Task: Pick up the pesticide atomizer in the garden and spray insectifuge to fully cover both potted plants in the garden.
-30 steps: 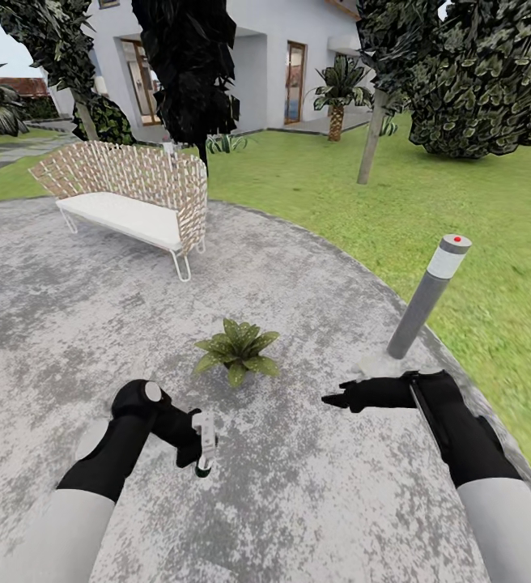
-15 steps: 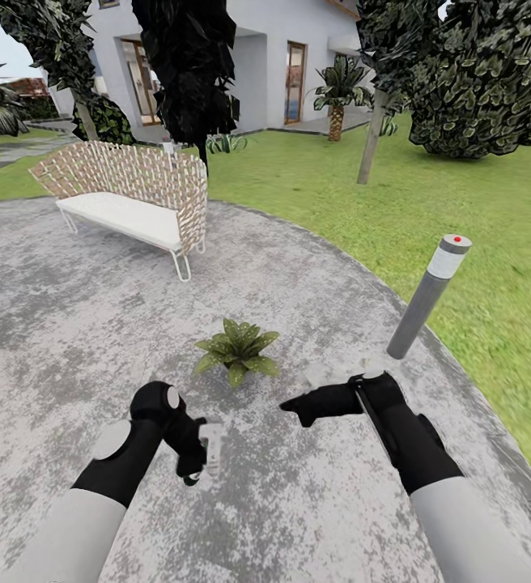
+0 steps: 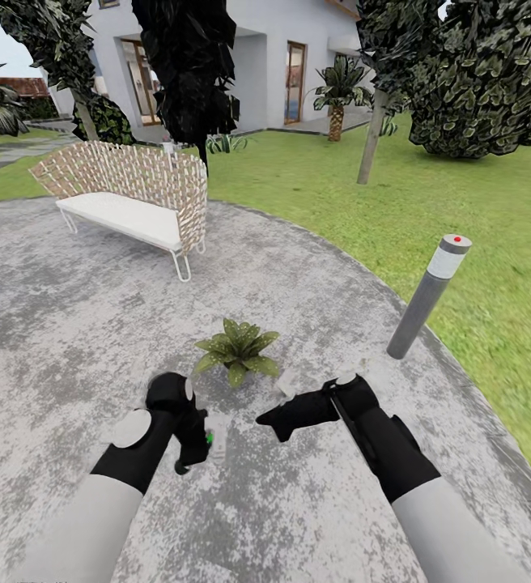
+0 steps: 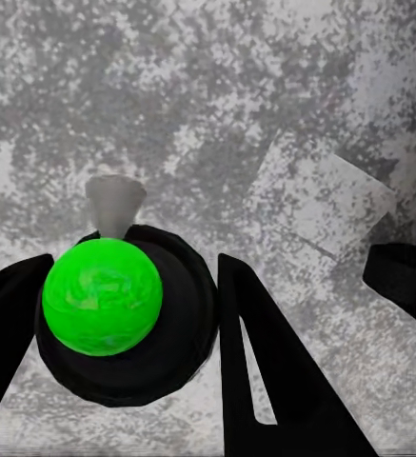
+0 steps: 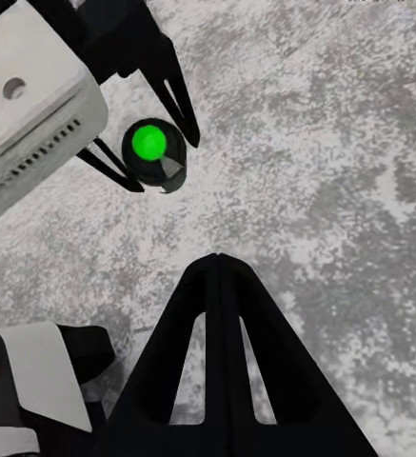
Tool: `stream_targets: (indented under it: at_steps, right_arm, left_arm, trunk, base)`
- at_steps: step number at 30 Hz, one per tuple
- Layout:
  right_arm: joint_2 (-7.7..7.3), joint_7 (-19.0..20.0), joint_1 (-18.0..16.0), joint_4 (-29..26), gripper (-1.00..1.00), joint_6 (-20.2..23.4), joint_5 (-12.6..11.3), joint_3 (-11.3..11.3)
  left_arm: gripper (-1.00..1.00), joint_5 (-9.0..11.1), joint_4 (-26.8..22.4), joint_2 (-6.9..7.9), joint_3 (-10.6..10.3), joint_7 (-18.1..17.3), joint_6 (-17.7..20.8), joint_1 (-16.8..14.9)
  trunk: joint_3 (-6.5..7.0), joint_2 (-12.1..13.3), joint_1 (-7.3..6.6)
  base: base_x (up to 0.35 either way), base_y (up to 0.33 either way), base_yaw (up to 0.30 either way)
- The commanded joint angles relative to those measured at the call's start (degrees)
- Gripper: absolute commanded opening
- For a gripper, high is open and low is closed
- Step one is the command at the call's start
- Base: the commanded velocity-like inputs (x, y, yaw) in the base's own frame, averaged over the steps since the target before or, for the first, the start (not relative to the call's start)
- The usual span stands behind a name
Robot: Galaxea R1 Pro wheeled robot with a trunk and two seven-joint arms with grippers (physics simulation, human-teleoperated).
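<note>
Evidently the left claw (image 3: 199,444) clamps the pesticide atomizer (image 3: 214,437) just short of the potted plant (image 3: 237,350) on the patio (image 3: 71,324) — held ready to spray — while the right claw (image 3: 269,421), fingers pressed together and empty, hovers beside it.

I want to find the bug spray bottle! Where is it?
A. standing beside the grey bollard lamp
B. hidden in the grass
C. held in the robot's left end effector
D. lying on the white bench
C: the left end effector is shut around the pesticide atomizer, above the patio near the potted plant.
</note>
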Motion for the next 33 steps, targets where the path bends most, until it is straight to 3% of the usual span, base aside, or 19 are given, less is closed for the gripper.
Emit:
stream_targets:
  at_steps: [1,11,20,33]
  right_arm:
    - [0.11,0.4,0.0,-0.3,-1.0,0.3,0.5,0.0]
    - [0.92,0.4,0.0,-0.7,-1.0,0.4,0.5,0.1]
    - [0.9,0.4,0.0,-0.7,-1.0,0.4,0.5,0.1]
    - [0.86,0.4,0.0,-0.7,-1.0,0.4,0.5,0.1]
  left_arm:
    - [-1.0,-0.9,0.2,-0.43,0.0,-0.3,0.6,0.0]
    - [-1.0,-1.4,0.3,-2.96,-0.2,-0.3,0.5,0.0]
    - [-1.0,-1.1,0.1,-4.3,-0.2,-0.3,0.4,0.0]
    - [-1.0,-0.7,-1.9,-5.16,-0.3,-0.3,0.3,0.0]
  trunk:
    - [-0.05,0.0,-0.01]
    - [-0.05,0.0,-0.01]
    - [-0.05,0.0,-0.01]
    - [-0.05,0.0,-0.01]
  base:
    - [0.0,0.0,0.0]
    - [0.0,0.0,0.0]
    - [0.0,0.0,0.0]
    - [0.0,0.0,0.0]
